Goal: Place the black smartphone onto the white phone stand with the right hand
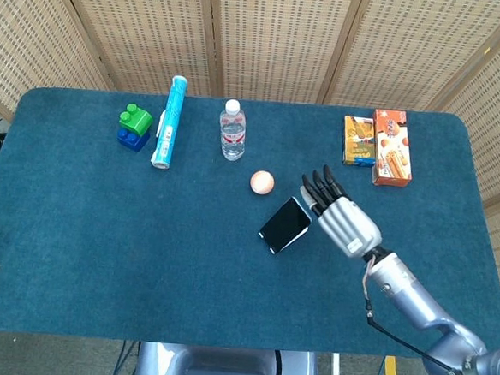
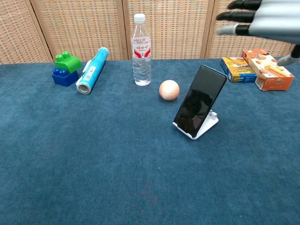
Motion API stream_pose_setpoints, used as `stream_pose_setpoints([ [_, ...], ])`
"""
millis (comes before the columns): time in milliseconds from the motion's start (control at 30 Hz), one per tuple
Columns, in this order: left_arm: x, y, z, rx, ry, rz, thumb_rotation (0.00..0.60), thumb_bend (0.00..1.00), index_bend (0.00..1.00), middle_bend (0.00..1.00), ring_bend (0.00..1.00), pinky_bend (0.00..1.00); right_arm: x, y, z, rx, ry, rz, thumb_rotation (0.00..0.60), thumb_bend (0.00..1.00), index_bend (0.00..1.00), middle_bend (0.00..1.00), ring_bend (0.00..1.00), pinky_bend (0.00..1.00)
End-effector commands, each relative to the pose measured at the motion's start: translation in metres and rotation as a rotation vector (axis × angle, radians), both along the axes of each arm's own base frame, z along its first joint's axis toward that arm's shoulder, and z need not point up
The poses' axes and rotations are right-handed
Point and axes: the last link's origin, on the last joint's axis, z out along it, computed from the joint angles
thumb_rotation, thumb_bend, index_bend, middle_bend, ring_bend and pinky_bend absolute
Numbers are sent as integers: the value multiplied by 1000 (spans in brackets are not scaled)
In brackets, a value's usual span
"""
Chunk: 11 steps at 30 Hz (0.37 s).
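The black smartphone [image 2: 198, 101] leans tilted on the white phone stand [image 2: 208, 125] near the table's middle; in the head view the smartphone [image 1: 285, 225] covers most of the stand. My right hand [image 1: 342, 218] hovers to the right of the phone, apart from it, fingers spread and holding nothing. In the chest view the right hand [image 2: 265, 19] shows at the top right edge, well above the phone. My left hand's fingertips are visible at the left edge of the head view.
An orange ball [image 2: 169, 90] lies just left of the phone. A water bottle [image 2: 141, 50], a blue roll [image 2: 92, 70] and green-blue blocks [image 2: 65, 68] stand at the back left. Two snack boxes [image 2: 255, 69] sit at the back right.
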Motion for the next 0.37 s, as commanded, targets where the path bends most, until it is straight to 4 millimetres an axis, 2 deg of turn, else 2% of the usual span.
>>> stream_pose_setpoints([
  [33,2,-1,3,34,4,-23,600,0,0,0,0,0,-44,40,42,-45,-310,-170,600,0,0,0,0,34],
  [233,4,-4,2,84,15,-73,600,0,0,0,0,0,-103,88,61,-84,-706,-402,600,0,0,0,0,0],
  [367,3,-5,0,98,19,-105,600,0,0,0,0,0,-125,113,58,-79,-875,-488,600,0,0,0,0,0],
])
